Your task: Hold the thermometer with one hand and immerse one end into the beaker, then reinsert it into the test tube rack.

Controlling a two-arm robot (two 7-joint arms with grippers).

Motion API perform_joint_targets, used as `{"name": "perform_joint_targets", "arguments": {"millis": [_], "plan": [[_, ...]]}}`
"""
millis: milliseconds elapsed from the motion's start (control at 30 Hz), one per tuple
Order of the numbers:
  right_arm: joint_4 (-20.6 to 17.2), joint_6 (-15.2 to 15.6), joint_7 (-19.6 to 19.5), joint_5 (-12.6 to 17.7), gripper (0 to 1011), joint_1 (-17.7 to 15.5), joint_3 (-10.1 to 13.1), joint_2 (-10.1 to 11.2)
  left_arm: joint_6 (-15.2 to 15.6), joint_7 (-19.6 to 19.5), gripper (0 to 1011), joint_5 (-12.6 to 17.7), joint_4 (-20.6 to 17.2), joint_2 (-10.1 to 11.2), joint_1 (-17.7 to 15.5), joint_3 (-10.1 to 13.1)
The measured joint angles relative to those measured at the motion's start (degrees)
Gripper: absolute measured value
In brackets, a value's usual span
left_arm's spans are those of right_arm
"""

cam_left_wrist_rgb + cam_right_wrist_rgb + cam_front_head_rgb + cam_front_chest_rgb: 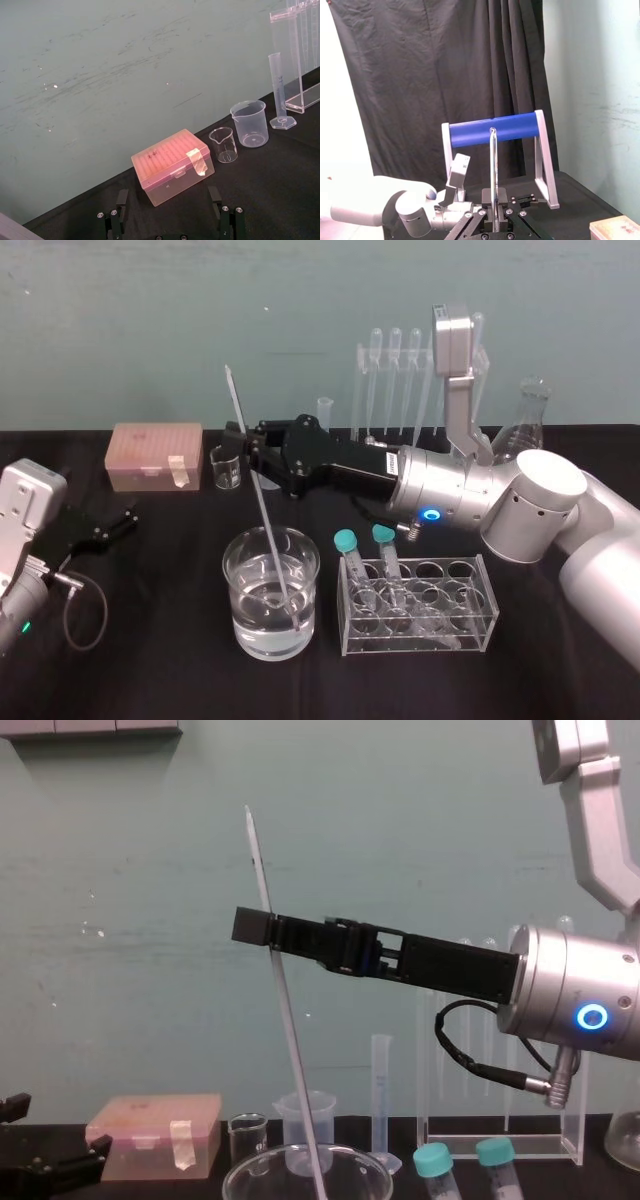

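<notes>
- Black cloth (150, 670), pale teal wall (120, 320).
- Pink box (155, 455), far left.
- Clear beaker (270, 592); whitish thermometer (289, 1020).
- Clear rack (295, 60), far right.
- Teal tube caps (346, 539).
- Black right gripper (248, 440), silver arm (540, 505), blue ring light (431, 513).

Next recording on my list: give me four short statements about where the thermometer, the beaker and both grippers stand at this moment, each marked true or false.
1. The right gripper is shut on the thermometer. True.
2. The thermometer stands in the test tube rack. False: it leans with its lower end in the beaker, and the rack stands behind the arm.
3. The beaker is dry. False: it is partly filled with clear liquid.
4. The left gripper sits at the left of the table, fingers open, holding nothing. True.
</notes>
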Motion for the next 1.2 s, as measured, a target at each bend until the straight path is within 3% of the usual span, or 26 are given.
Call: {"name": "perform_joint_targets", "arguments": {"millis": [1200], "plan": [[-0.9, -1.6, -0.8, -0.5, 58, 0.1, 1.5, 0.1, 0.0, 0.0, 1008, 0.0, 0.0, 0.0, 0.0, 0.0]]}}
